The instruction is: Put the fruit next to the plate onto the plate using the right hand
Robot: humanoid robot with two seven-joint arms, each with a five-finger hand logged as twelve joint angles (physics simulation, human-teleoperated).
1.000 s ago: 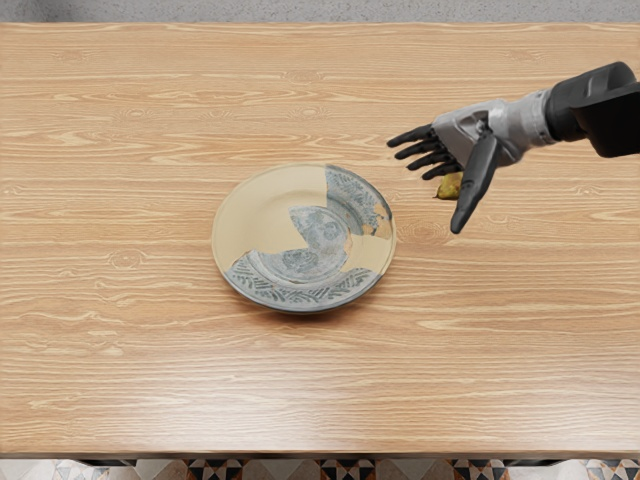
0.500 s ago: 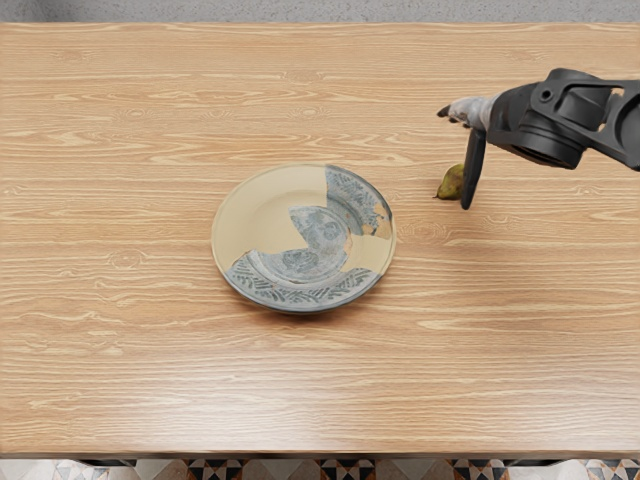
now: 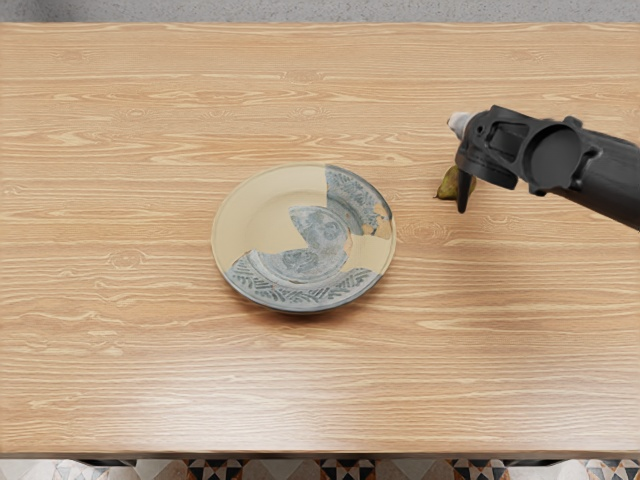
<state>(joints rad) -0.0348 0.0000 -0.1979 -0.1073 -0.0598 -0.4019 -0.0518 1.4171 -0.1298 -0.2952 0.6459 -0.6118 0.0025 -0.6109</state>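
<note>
Your right arm (image 3: pixel 575 170) enters from right edge; bulky dark matte casing, round joint cap facing camera. Right hand (image 3: pixel 465 172) mostly hidden behind wrist, so you cannot tell grip: wide, narrow or holding. Fruit (image 3: pixel 449 184) small, yellow-green, tapered; sits on table (image 3: pixel 150 380) just right of plate (image 3: pixel 219 240), slightly far side, not touching rim, part covered by hand. Plate round, shallow, glazed beige with grey-blue patterned patches. Table pale wood, long horizontal grain.
</note>
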